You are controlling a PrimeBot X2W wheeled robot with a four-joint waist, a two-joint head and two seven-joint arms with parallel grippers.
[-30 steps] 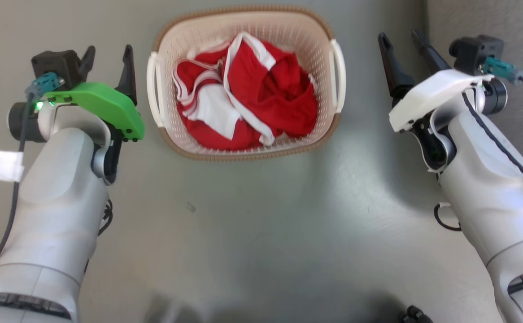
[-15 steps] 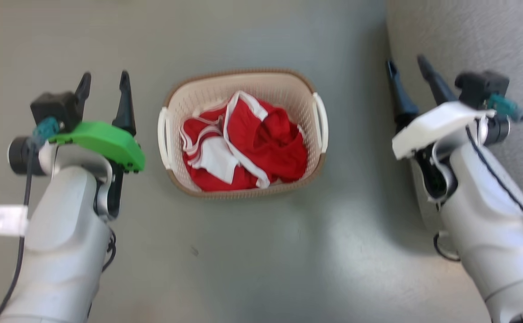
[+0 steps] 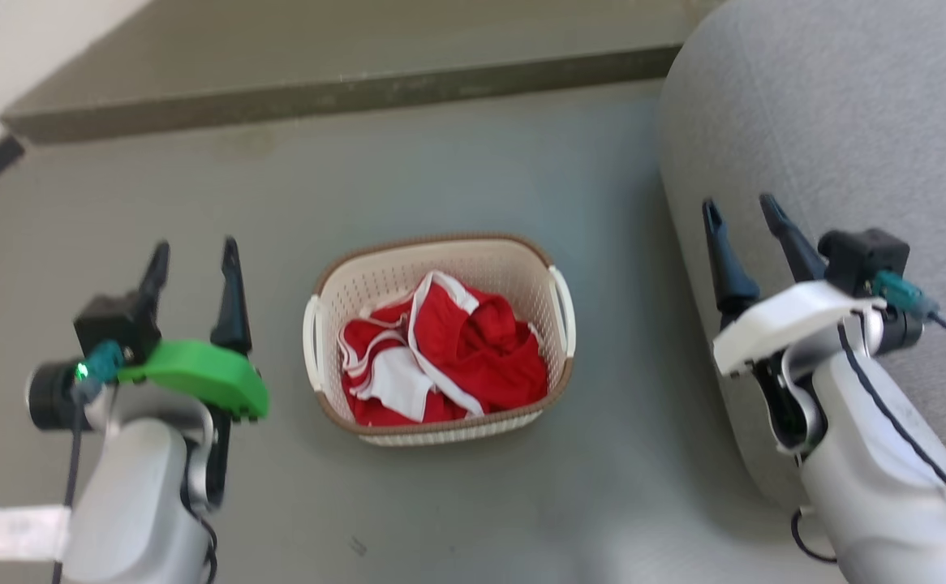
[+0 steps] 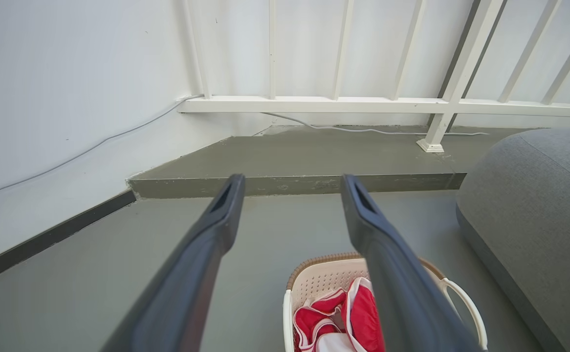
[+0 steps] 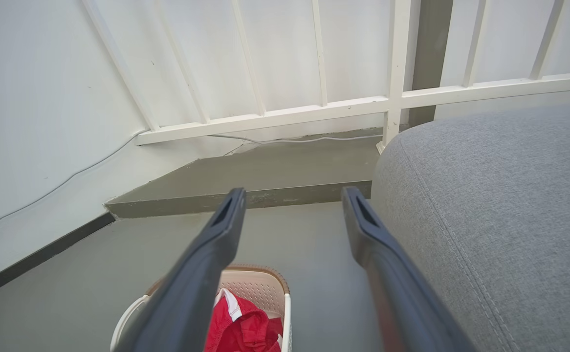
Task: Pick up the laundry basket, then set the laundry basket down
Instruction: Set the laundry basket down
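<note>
Partly hidden — laundry basket [image 4: 320, 281] behind left gripper [image 4: 291, 182].

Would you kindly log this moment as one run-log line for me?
laundry basket: on floor, holding red-and-white clothes | left gripper: open, left of basket, not touching | right gripper: open, by grey upholstered seat, not touching

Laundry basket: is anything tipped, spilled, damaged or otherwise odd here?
Nothing stands out. The laundry basket sits upright on the grey floor, its red-and-white clothes all inside the rim, with no visible damage. The left gripper and right gripper hang open on either side, clear of it.
</note>
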